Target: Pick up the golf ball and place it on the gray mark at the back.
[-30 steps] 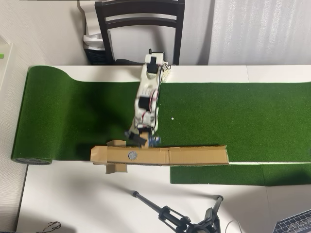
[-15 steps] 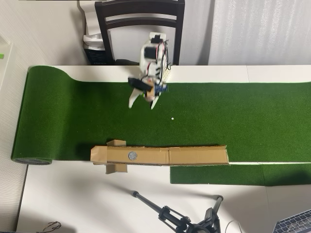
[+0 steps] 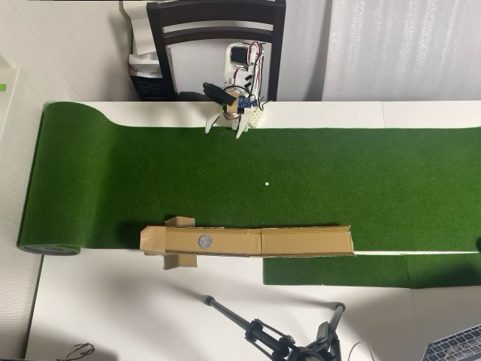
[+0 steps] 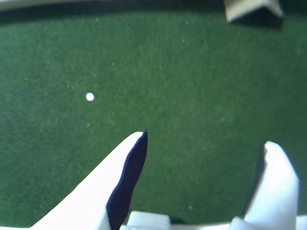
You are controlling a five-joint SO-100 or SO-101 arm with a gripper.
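Green fuzzy turf (image 3: 391, 188); round gray mark (image 3: 203, 241) on flat cardboard strip (image 3: 301, 242), white gripper (image 3: 225, 129) fingers spread apart, empty, well away.

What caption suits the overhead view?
Open hand at the green mat's far edge; gray mark on cardboard strip bare.

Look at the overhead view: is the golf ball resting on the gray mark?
No: the gray mark on the cardboard strip is bare, and no golf ball shows anywhere.
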